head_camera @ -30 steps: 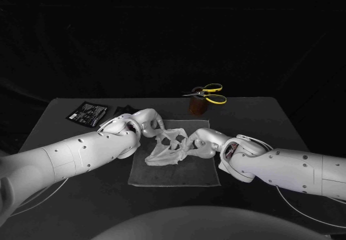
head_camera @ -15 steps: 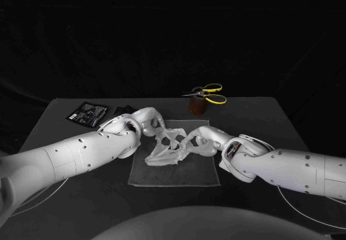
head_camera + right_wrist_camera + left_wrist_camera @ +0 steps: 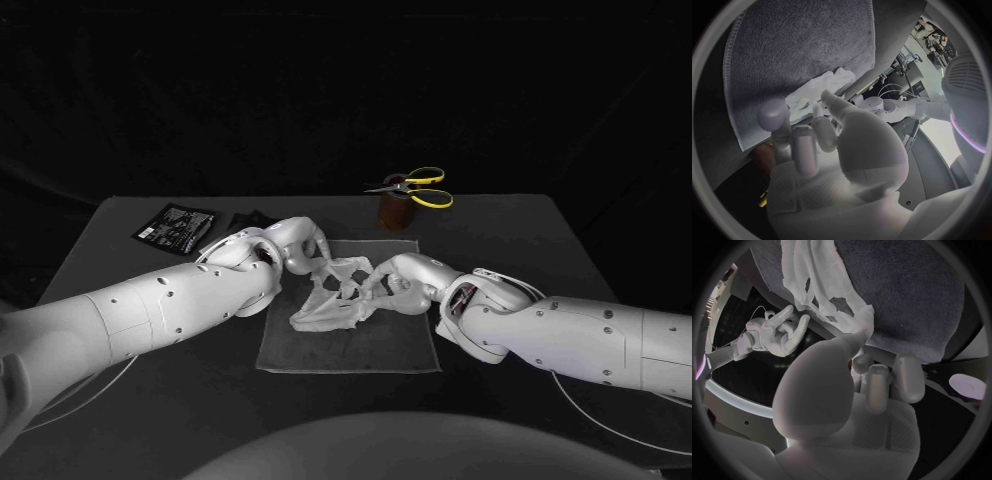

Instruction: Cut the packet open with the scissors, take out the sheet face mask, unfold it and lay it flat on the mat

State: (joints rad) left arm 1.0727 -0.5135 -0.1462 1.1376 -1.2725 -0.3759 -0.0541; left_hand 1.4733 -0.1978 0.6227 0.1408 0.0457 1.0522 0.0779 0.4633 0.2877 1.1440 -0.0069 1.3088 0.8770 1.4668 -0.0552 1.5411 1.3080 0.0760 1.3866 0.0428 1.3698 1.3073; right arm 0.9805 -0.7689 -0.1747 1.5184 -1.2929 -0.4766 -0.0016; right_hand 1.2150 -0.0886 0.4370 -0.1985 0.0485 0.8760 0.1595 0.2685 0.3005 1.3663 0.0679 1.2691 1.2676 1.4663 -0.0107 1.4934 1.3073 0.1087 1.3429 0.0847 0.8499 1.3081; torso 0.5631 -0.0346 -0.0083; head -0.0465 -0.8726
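Note:
The white sheet face mask (image 3: 332,298) lies crumpled on the grey mat (image 3: 346,345), with its upper edge raised between my two hands. My left hand (image 3: 297,246) pinches the mask's left corner; in the left wrist view the thumb (image 3: 856,342) meets the mask (image 3: 826,287). At the mask's right edge my right hand (image 3: 398,276) grips it with its fingertips, close to the mask (image 3: 820,86) in the right wrist view. The black packet (image 3: 173,226) lies at the table's far left. The yellow-handled scissors (image 3: 415,186) lie across the top of a brown holder (image 3: 392,214).
The mat (image 3: 911,290) spreads under both hands in the middle of the table. The holder with the scissors stands just beyond the mat's far edge. A small dark scrap (image 3: 248,218) lies beside the packet.
My right hand has crept a little toward the left hand. The left hand has stayed put.

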